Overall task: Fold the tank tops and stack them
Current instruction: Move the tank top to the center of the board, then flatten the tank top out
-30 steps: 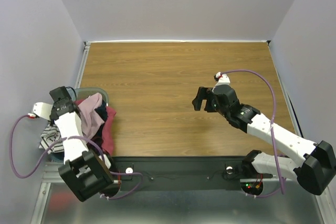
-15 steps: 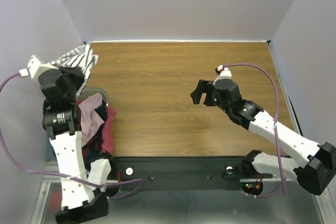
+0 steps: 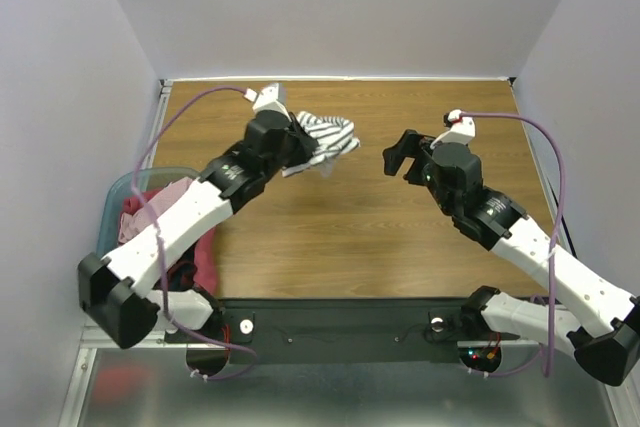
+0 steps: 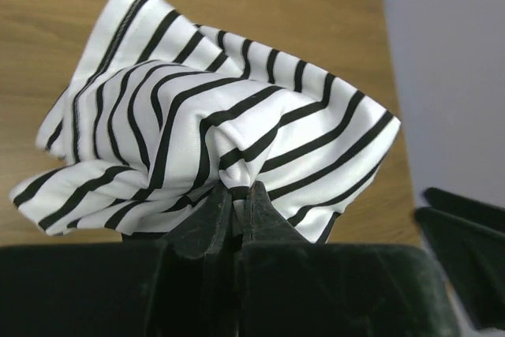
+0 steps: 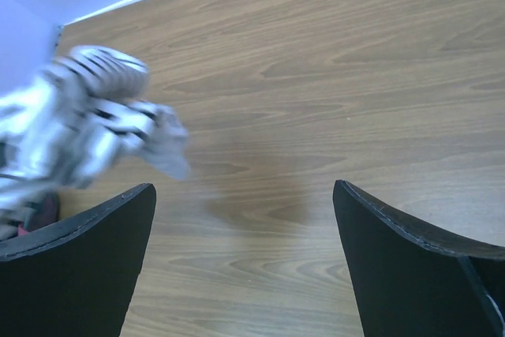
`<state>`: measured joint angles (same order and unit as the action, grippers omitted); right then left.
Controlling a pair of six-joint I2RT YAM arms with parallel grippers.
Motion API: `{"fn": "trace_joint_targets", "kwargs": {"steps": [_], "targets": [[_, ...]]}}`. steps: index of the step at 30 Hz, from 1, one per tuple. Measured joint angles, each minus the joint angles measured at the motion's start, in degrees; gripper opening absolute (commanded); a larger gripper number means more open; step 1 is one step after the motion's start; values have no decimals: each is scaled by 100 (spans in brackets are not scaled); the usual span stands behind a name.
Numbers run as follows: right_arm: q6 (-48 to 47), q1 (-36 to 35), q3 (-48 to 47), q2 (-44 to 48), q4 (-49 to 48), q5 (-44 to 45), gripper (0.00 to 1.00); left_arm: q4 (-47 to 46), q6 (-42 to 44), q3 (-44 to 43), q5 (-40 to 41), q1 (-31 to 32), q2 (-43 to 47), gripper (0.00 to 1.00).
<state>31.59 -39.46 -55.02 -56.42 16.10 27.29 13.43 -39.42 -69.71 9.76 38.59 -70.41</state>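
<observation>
Top external view: my left arm stretches from the lower left of the frame up to the upper middle. The left gripper [image 3: 297, 150] pinches the striped top [image 3: 328, 140], which is white with thin black stripes. The top is bunched into a loose wad, left of centre in the upper half of the frame, over the table [image 3: 340, 237].

The right gripper [image 3: 405, 157] sits right of centre, fingers spread wide with nothing between them. It is near the striped top but apart from it.

At the left edge of the frame is the tub [image 3: 112, 205]. A pink top [image 3: 140, 217] is heaped inside, and a dark red top [image 3: 207, 252] hangs over the side nearer the middle of the table.

Left wrist view: the fingers are pressed nearly together on a fold of the cloth at the lower middle of the frame, and the stripes fan upward from the pinch. A dark shape at the right edge may be the other gripper, but I cannot tell.

Right wrist view: the striped top is a blur in the upper left of the frame, with a faint shadow on the wood to its lower right. My black fingers [image 5: 79, 262] stand at the lower corners with bare wood between them.
</observation>
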Motion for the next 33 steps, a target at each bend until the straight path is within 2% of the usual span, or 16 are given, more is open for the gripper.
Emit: {"fn": "trace_joint_targets", "kwargs": {"steps": [2, 3, 4, 7, 8, 14, 18, 21, 27, 33], "targets": [[39, 0, 28, -13, 66, 107, 100, -201, -7, 341, -66, 0, -245, 37], [66, 0, 74, -11, 90, 155, 100, -251, -22, 614, -120, -9, -396, 51], [81, 0, 125, -11, 120, 197, 100, -280, -52, 802, -175, -9, -476, 56], [155, 0, 393, -15, 232, 358, 100, -393, -85, 1134, -219, -9, -490, 60], [175, 0, 446, -37, 289, 393, 100, -483, -85, 1217, -221, -9, -455, 66], [280, 0, 431, -658, 376, 457, 100, -796, -72, 1624, -170, -76, 46, 66], [223, 0, 302, -1475, 205, 127, 98, -811, -122, 1825, -157, -393, 199, 57], [50, 0, 131, -2168, -42, -337, 94, -796, -203, 1919, -85, -710, 92, 54], [-448, 0, -866, -3842, -649, -1150, 92, -778, -756, 2691, 190, -1023, 66, 53], [-791, 0, -1720, -4763, -951, -1757, 92, -656, -1333, 3630, 354, -1325, 109, 57]]}}
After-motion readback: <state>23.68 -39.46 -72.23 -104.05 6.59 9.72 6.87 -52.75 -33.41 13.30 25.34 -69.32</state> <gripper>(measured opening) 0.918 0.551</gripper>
